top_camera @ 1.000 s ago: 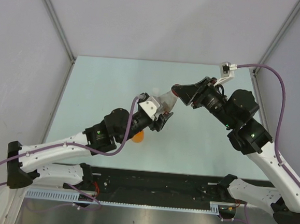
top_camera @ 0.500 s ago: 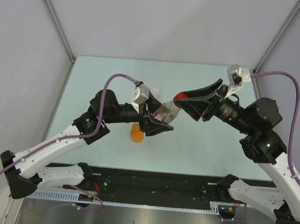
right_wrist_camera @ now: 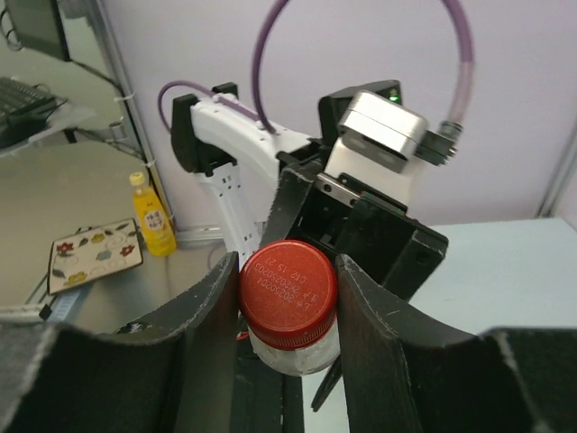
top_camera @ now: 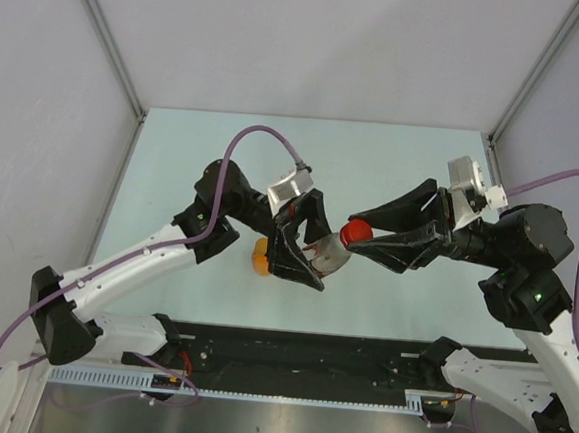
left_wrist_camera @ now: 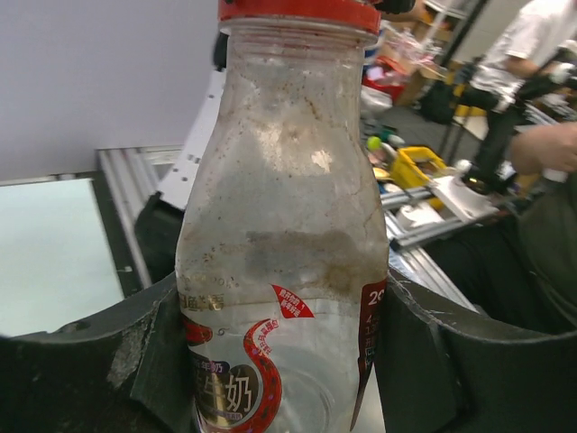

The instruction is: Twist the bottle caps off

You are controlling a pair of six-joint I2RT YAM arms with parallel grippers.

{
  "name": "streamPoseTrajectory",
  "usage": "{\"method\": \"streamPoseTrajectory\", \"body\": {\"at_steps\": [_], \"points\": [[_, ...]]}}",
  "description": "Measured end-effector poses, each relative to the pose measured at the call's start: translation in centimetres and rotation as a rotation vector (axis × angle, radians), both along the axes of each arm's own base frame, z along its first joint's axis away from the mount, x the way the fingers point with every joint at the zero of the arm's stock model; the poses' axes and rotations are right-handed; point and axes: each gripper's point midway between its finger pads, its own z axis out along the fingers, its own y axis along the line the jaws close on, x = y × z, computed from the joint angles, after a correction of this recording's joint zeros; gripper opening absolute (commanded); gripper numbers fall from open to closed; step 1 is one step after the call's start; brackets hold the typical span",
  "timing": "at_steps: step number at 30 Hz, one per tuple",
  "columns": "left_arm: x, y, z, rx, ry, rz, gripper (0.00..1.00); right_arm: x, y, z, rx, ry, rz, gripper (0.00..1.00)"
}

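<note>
The left gripper (top_camera: 311, 261) holds the clear bottle (top_camera: 329, 259) off the table (top_camera: 393, 175), its two black fingers (left_wrist_camera: 90, 361) pressed against opposite sides of the bottle's lower body, over the red and white label. In the left wrist view the bottle stands upright between those fingers, filling the gap from one pad to the other. Its cloudy shoulder and neck rise well past the fingertips.

The red cap (right_wrist_camera: 288, 280) sits on the neck at the far end from the left fingers. The right gripper (top_camera: 356, 232) is closed down narrow on it: in the right wrist view its fingers (right_wrist_camera: 209, 329) touch the cap's rim on the left and right, with the printed top of the cap facing the camera and the clear neck showing just beneath. From above, the two grippers meet tip to tip, and the bottle lies tilted between them with its capped end toward the right fingers.

The orange bottle (top_camera: 261, 258) lies on the table just behind the left fingers, on the side away from the right gripper. It is mostly in view, but its cap cannot be made out.
</note>
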Motion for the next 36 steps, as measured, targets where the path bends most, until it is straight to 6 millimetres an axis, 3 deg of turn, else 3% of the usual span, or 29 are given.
{"method": "streamPoseTrajectory", "body": {"at_steps": [11, 15, 23, 32, 36], "points": [[-1.8, 1.0, 0.0, 0.04, 0.034, -0.257, 0.0, -3.2, -0.3, -0.5, -0.034, -0.165, 0.173, 0.0], [-1.9, 1.2, -0.1, 0.128, 0.062, -0.338, 0.0, -3.9, -0.4, -0.8, -0.042, -0.217, 0.209, 0.0], [-2.0, 1.6, 0.5, 0.209, 0.088, -0.373, 0.0, -5.2, -0.9, -0.9, -0.047, -0.293, 0.263, 0.0], [-1.4, 0.8, 0.1, 0.253, 0.144, -0.377, 0.0, -4.8, -0.8, -1.2, -0.056, -0.294, 0.244, 0.0], [-0.2, 0.8, -0.1, 0.245, 0.187, -0.33, 0.0, -3.1, -0.7, -1.1, -0.057, -0.252, 0.162, 0.0]]}}
